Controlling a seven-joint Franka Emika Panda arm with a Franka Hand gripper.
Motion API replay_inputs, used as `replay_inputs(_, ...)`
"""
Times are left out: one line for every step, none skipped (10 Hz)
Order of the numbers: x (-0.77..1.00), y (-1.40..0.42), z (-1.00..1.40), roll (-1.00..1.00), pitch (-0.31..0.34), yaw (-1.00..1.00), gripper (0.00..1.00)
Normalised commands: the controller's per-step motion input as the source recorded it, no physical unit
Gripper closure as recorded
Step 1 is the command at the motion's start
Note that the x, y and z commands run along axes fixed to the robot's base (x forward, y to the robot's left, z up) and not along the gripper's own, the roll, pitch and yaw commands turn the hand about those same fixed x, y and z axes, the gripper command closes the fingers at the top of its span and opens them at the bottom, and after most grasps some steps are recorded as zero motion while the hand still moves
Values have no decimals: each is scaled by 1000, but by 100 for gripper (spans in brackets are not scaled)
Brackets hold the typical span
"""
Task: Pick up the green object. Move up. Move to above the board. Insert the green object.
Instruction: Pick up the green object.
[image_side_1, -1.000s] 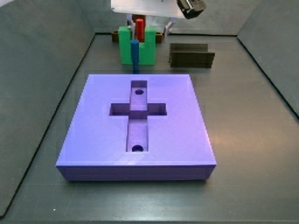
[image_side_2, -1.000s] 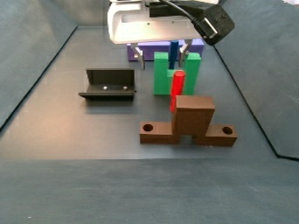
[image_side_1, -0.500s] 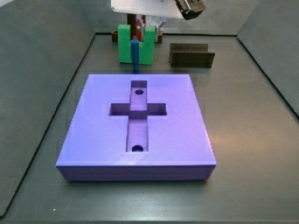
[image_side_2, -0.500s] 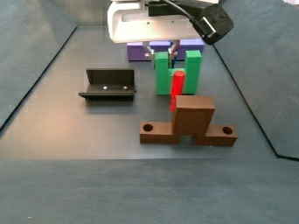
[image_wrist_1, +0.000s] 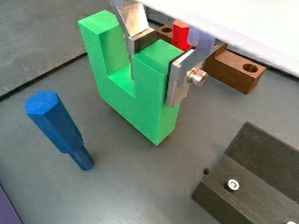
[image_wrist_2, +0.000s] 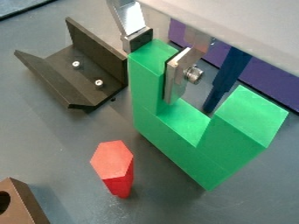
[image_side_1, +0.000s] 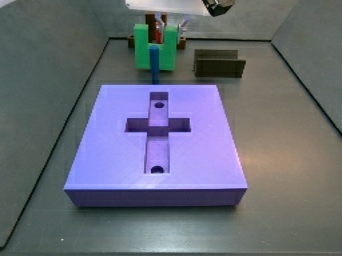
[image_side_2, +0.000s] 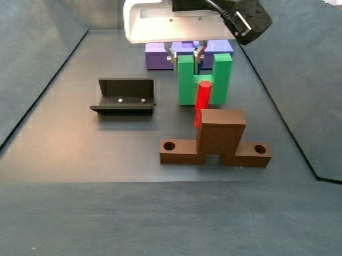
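The green object (image_wrist_1: 140, 92) is a bright green U-shaped block, seen in both wrist views (image_wrist_2: 198, 131). My gripper (image_wrist_1: 158, 52) is shut on one of its two upright arms, with a silver finger (image_wrist_2: 181, 77) on each side of that arm. In one side view the gripper (image_side_1: 164, 25) holds the green object (image_side_1: 142, 45) upright at the far end, beyond the board (image_side_1: 201, 140). The board is a large purple slab with a cross-shaped recess and two round holes. In a side view the green object (image_side_2: 221, 78) hangs under the gripper (image_side_2: 198, 48), close to the floor.
A thin blue stick (image_side_1: 155, 65) stands between the green object and the board, close beside the green object (image_wrist_1: 61, 131). A red peg (image_side_2: 203, 95) and a brown block (image_side_2: 221, 135) stand on its other side. The dark fixture (image_side_1: 219, 64) stands nearby (image_side_2: 123, 97).
The gripper has moved up a little with the green object in it. The other pieces have not moved.
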Motion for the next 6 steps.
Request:
replay_inputs(0,0,0,0,0,0,100)
replay_inputs(0,0,0,0,0,0,100)
replay_inputs(0,0,0,0,0,0,100)
replay_inputs(0,0,0,0,0,0,100)
replay_inputs(0,0,0,0,0,0,100)
replay_inputs(0,0,0,0,0,0,100)
